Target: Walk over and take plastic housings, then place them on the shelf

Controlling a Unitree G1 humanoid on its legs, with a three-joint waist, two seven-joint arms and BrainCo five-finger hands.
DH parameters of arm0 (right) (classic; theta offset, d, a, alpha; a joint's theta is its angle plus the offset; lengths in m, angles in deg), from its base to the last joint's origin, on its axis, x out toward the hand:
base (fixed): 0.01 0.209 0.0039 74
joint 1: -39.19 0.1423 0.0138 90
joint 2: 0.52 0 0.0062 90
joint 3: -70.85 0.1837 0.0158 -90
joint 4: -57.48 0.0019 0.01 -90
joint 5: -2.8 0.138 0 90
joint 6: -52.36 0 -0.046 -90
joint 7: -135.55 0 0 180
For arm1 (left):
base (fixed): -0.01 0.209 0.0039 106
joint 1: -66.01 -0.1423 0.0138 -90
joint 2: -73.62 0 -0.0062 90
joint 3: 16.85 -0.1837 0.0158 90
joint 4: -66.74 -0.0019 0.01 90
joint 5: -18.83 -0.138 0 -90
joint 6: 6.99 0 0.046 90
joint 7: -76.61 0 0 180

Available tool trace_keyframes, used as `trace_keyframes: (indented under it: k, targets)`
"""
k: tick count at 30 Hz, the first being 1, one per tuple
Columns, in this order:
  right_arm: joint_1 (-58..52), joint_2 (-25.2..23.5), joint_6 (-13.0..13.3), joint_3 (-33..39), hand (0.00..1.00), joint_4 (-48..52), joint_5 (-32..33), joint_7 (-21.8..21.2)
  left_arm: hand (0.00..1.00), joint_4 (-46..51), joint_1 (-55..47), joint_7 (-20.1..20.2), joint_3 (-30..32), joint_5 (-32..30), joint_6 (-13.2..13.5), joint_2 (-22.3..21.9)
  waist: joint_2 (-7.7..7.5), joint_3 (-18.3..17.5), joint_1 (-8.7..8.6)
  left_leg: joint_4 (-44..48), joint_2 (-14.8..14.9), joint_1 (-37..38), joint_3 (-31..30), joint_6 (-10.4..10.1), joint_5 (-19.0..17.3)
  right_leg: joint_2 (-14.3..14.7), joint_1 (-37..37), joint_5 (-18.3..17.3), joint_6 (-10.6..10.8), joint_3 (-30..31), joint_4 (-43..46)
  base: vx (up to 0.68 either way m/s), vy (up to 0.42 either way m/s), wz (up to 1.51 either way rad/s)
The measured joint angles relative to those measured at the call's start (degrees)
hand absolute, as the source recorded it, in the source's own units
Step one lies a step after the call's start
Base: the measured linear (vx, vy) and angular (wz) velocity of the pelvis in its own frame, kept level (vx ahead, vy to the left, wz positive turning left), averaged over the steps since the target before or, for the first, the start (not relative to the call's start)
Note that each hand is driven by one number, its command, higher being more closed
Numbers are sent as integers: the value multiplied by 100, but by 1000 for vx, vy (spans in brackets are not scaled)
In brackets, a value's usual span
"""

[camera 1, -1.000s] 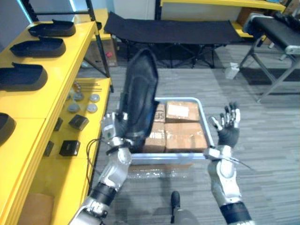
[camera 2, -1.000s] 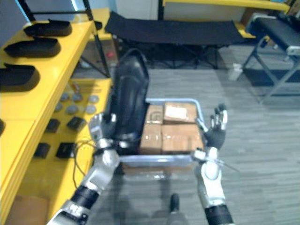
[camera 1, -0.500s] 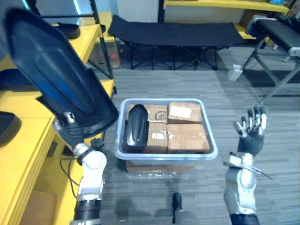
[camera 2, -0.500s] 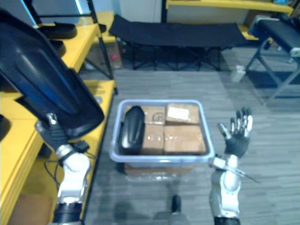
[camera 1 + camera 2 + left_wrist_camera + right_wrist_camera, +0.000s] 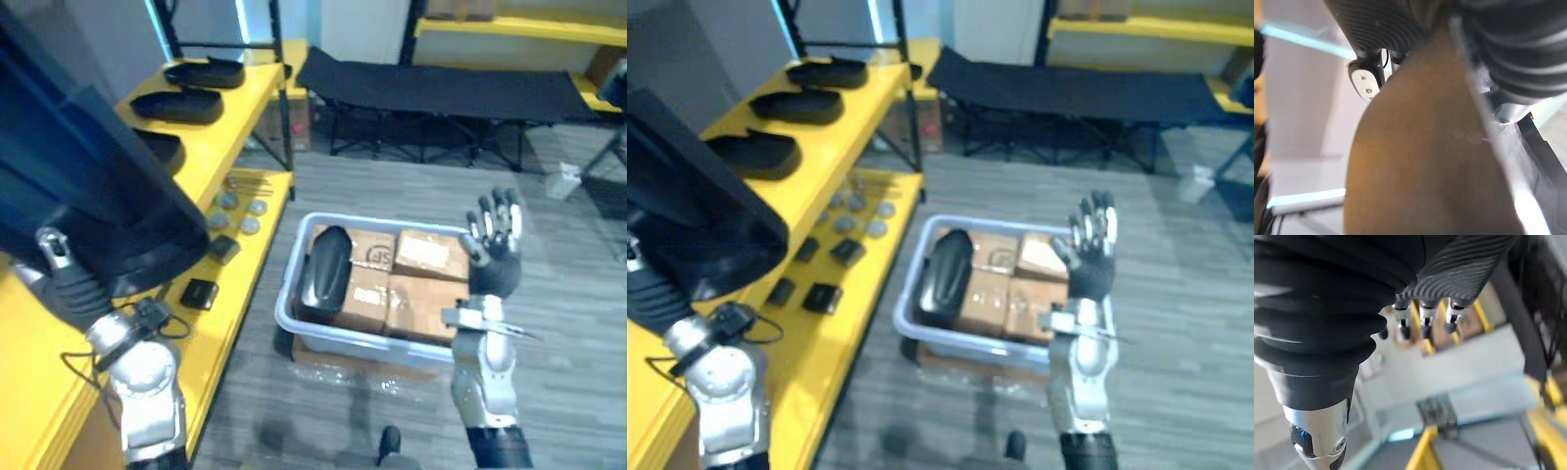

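Yellow shelf point(image 5: 211, 137), housing point(image 5: 88, 186) in left hand point(image 5: 71, 289) (raised)

Bare strip of shelf top point(image 5: 823, 137) beside row of housings point(image 5: 803, 106); bin point(image 5: 909, 294) alongside.

Six black housings point(image 5: 803, 106): four on the yellow shelf point(image 5: 245, 93), one in the single grey bin point(image 5: 286, 304), one raised at the left. Four cardboard boxes point(image 5: 428, 255) fill the bin.

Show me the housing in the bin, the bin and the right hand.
housing in the bin point(image 5: 323, 266): left eye view, middle of its shell.
bin point(image 5: 286, 305): left eye view, front left rim corner.
right hand point(image 5: 493, 274): left eye view, its dark cover.
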Motion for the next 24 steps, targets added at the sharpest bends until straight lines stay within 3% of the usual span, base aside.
trace_keyframes:
  k: [3, 6, 11, 16, 18, 24]
  targets:
    - [148, -65, -96, -224, 0, -24, 89, -209, 100, 128, -272, -12, 474, -10, -1, 10, -20, -46, 228, 17, -23, -89, -88, 28, -16, -32, 23, -71, 6, -143, -50, -50, 4, 16]
    - [293, -57, -215, -435, 0, -221, 101, -367, 100, 162, -496, -46, 768, -61, -2, 8, -10, -146, 328, 7, -17, -172, -305, 8, 10, -30, 105, -120, 1, -361, -50, -3, -29, 41]
    - [689, -53, -435, -990, 0, -772, 105, -398, 100, 295, -899, -158, 1176, -296, -23, -26, 30, -231, 790, 32, -34, -388, -893, -7, 107, -29, 308, -132, -16, -966, 1, 39, -30, 52]
    - [771, -175, -442, -1351, 0, -1224, 96, -384, 100, 392, -1416, -157, 1537, -333, -52, -113, -46, -315, 1155, -25, -219, -594, -1477, 34, 214, -156, 542, -240, 48, -1574, 1, 11, 3, 67]
    - [819, -225, -442, -1486, 0, -1425, 91, -395, 100, 414, -1707, -153, 1775, -211, -29, -347, -73, -348, 1334, -70, -290, -582, -1640, 47, 245, -203, 676, -330, 121, -1748, 2, 20, -3, 43]
    - [899, -270, -452, -1550, 0, -1506, -3, -413, 100, 437, -2035, -109, 1822, 20, 166, -698, -89, -376, 1489, -92, -313, -679, -1807, 38, 270, -207, 735, -455, 131, -1929, 2, -5, -7, 16]
